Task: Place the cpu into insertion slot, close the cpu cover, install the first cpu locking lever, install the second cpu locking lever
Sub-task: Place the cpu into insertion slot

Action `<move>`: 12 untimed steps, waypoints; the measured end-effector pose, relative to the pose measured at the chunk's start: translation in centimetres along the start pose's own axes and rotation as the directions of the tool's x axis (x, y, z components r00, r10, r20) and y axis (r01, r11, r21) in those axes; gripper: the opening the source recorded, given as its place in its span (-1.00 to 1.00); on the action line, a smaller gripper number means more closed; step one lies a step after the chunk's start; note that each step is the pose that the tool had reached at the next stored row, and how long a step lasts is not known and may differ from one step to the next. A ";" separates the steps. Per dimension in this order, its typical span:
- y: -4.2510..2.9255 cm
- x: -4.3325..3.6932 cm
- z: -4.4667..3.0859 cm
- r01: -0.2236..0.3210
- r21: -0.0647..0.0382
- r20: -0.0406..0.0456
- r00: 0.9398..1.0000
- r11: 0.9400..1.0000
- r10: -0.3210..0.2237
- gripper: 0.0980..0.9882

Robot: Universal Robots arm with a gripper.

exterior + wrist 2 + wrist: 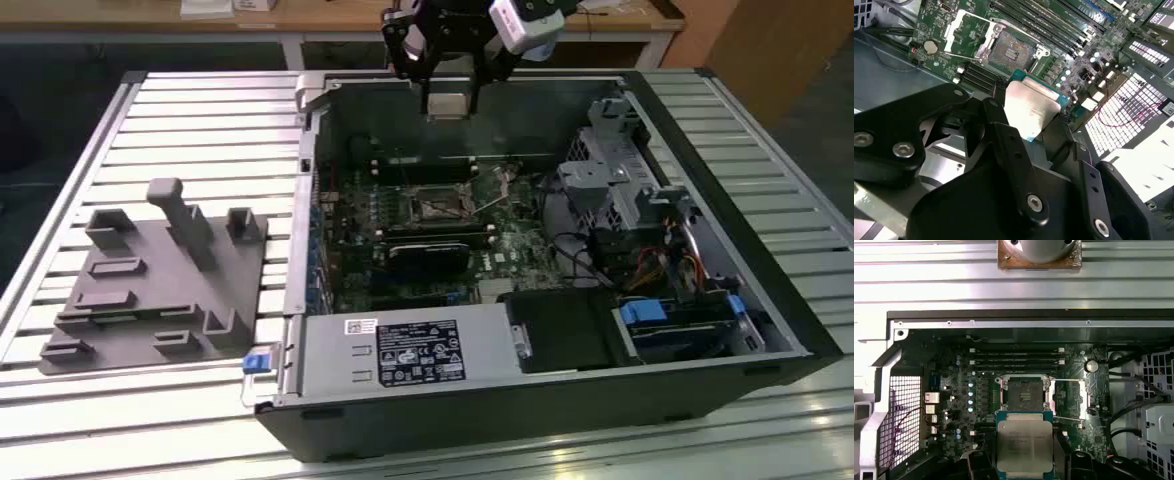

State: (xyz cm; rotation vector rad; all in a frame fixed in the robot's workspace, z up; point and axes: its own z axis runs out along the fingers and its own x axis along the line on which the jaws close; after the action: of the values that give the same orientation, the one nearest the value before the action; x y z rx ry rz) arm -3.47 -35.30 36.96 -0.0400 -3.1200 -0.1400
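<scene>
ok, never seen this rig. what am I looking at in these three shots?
One robot arm over an open computer case lying on a slatted metal table. The exterior view is from a camera off the arm; both wrist views ride on it and look into the case. The jaws hold the cpu above the green board. The insertion slot is empty, its cpu cover swung open. A grey fixture block lies at the exterior view's left.
</scene>
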 end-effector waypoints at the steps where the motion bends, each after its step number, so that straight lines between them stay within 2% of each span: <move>1: 0.00 0.00 0.00 0.000 0.000 0.000 1.000 1.000 0.000 -0.01; 12: 0.00 0.00 0.01 0.000 0.000 0.000 1.000 1.000 0.000 -0.01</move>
State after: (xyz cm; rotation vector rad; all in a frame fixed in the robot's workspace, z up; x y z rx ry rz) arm -3.47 -35.30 36.94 -0.0400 -3.1200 -0.1399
